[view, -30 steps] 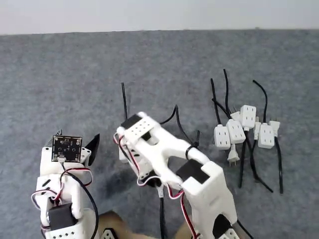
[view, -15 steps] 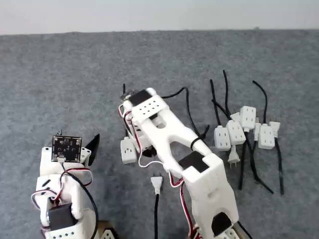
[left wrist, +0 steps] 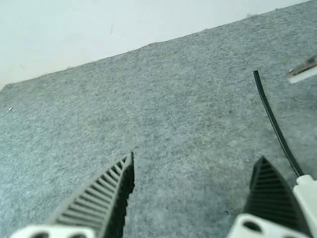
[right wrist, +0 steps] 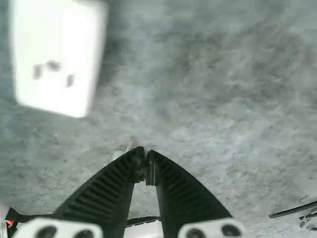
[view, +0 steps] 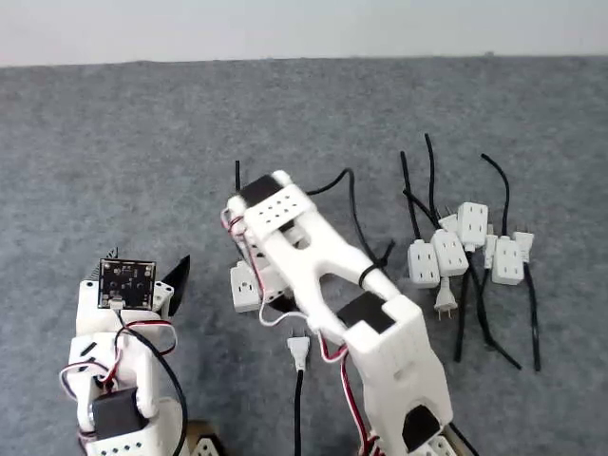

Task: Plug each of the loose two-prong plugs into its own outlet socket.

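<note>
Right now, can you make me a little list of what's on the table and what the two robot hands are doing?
Mat: grey, fuzzy, covers the table
Left hand: open, holding nothing, above bare mat
Right hand: shut, tips close to the mat, near the lone socket
Lone socket: white, lying flat, nothing plugged in
Loose plug: white, on the mat beside the right arm, black cord trailing to the near edge
Pile: more white sockets and plugs with black cords, on the right arm's side

Overhead camera looks down; wrist cameras sit close, perhaps sharing carpet [view: 142,142].
</note>
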Controlling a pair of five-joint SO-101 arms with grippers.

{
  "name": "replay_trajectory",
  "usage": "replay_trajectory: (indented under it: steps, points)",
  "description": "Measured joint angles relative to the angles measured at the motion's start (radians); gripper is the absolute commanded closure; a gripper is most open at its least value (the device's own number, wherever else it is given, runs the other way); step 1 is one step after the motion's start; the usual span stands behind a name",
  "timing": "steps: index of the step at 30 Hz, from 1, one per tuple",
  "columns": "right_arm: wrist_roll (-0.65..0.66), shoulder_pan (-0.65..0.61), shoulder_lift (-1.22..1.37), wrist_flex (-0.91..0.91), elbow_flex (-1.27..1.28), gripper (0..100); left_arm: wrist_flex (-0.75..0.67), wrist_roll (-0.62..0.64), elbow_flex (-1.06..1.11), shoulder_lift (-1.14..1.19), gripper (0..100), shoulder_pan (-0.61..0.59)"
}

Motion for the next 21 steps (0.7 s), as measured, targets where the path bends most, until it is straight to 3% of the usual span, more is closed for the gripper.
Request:
replay_trajectory:
  steps: [11,21]
  points:
    - [-0.316,-0.044,-0.255,0.002,0.144,99.1,0.000,0.000,0.000,0.000,64,0.000]
    - [-0.362,-0.044,-0.265,0.002,0.407,99.1,0.000,0.000,0.000,0.000,64,0.000]
